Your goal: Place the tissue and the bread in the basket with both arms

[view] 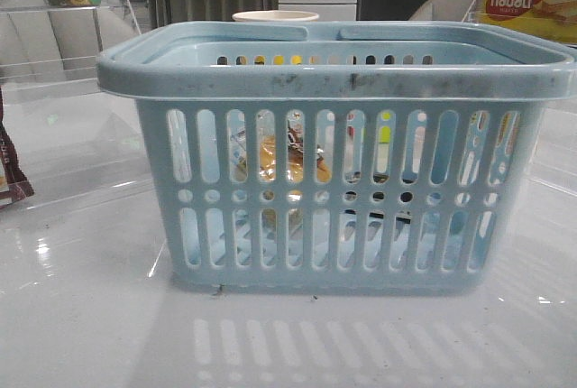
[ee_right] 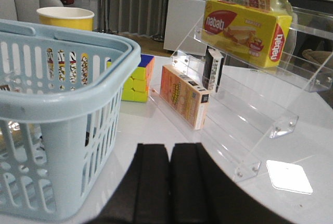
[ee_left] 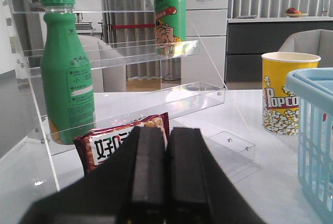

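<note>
The light-blue basket [view: 334, 226] stands in the middle of the table. Through its front slots I see golden-brown bread [view: 270, 158] in a clear bag lying inside, with something dark [view: 379, 200] beside it. I cannot make out the tissue. Neither gripper shows in the front view. My left gripper [ee_left: 167, 131] is shut and empty, low over the table to the left of the basket [ee_left: 315, 130]. My right gripper [ee_right: 170, 148] is shut and empty, low beside the basket's right side [ee_right: 62, 104].
A red-brown snack packet [ee_left: 117, 143] lies just beyond my left gripper, under a clear shelf rack [ee_left: 130, 104] holding green bottles [ee_left: 66, 73]. A popcorn cup [ee_left: 289, 91] stands behind the basket. On the right are a colour cube [ee_right: 138, 78], an orange box [ee_right: 184, 96] and a nabati box [ee_right: 244, 26] on another clear rack.
</note>
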Robot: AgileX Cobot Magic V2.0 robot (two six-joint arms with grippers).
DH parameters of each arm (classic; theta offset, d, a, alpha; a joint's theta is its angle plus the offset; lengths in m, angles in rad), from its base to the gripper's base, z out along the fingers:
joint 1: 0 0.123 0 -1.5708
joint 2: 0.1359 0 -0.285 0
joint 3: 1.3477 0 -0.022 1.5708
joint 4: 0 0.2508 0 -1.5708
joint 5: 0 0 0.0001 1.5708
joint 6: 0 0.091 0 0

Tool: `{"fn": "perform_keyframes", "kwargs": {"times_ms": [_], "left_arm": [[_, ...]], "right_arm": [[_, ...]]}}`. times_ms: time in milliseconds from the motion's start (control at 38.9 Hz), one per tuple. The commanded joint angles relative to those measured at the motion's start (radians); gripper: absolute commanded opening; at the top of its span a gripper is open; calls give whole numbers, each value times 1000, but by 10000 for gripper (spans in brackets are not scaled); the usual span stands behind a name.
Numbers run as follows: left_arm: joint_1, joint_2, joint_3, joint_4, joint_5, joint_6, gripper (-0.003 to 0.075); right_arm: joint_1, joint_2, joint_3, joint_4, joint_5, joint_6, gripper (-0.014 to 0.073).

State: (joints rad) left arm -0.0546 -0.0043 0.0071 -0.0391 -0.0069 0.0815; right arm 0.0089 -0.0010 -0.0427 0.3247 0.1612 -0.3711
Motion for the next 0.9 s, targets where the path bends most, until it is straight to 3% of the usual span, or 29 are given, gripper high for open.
{"fn": "perform_keyframes", "kwargs": {"times_ms": [0, 540, 591, 746, 874], "left_arm": [[-7, -17, 5, 0, -91, -11, 93], [-7, -17, 5, 0, -91, -11, 93], [-7, -17, 5, 0, -91, -11, 93], [-7, -17, 5, 0, -91, -11, 93], [-7, -17, 5, 0, -91, -11, 93]], "right_arm": [[-7, -29, 22, 12, -116, 1, 56], [-10, -29, 66, 20, -198, 8, 56], [-10, -29, 66, -12, -221, 60, 56], [-11, -30, 66, -297, -286, 371, 57], [-11, -30, 66, -315, -302, 416, 57]]}}
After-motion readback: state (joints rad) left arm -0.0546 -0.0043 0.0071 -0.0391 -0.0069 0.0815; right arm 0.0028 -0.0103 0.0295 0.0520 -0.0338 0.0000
